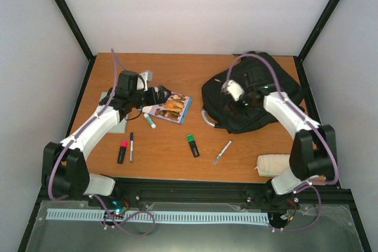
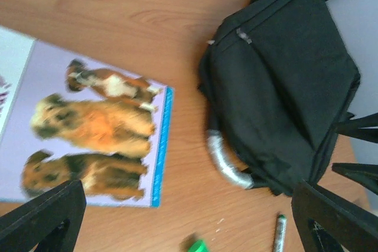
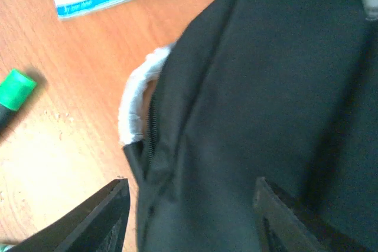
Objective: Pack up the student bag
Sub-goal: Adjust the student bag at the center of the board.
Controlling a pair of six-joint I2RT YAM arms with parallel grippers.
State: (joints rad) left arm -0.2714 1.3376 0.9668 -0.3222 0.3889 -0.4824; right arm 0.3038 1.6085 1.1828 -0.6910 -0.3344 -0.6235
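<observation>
— Where is the student bag (image 1: 227, 116) to be found?

— It is laid flat on the far right part of the table (image 1: 177, 69), with its pale grey loop handle (image 1: 208, 119) turned toward the middle. No opening can be made out. The zip seam beside the handle looks shut.

— Why is the right claw (image 3: 190, 181) held over it?

— It is poised above the bag's edge just beside that handle. The fingers are seen spread apart with black fabric below them, and nothing is pinched. It is judged that the zip or the flap is being sought, since nothing can be packed until the bag is opened.

— And the left claw (image 2: 189, 186)?

— It is spread wide and empty, and is hung over the far side of the dog picture book (image 1: 172, 107). The book may well be meant as the first item to be lifted.

— What is left lying out?

— A pink highlighter (image 1: 122, 151), a black pen (image 1: 131, 146), a green-capped marker (image 1: 149, 121), a white and teal glue stick and a silver pen (image 1: 222, 151) are scattered along the near half. A white pouch (image 1: 273, 163) is set by the right arm's base. Nothing is seen inside the bag, so the packing is judged to be barely begun.
</observation>
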